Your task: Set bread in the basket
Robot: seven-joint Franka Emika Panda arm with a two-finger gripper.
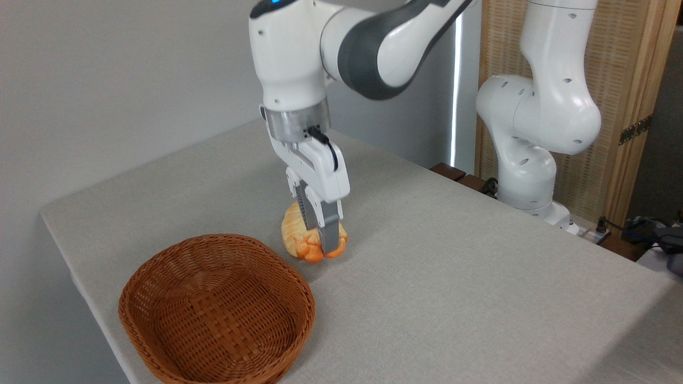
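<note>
Over the grey cloth table [453, 277], jaws clamp the lumpy bread [299, 234] beside the woven basket [160, 330].

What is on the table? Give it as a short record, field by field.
table: grey, cloth-covered
basket: woven wicker, empty, near the front-left edge
bread: small orange-topped bun, held in the gripper just behind and right of the basket
gripper: lowered from above, fingers around the bun
task state: bread not yet in the basket
</note>
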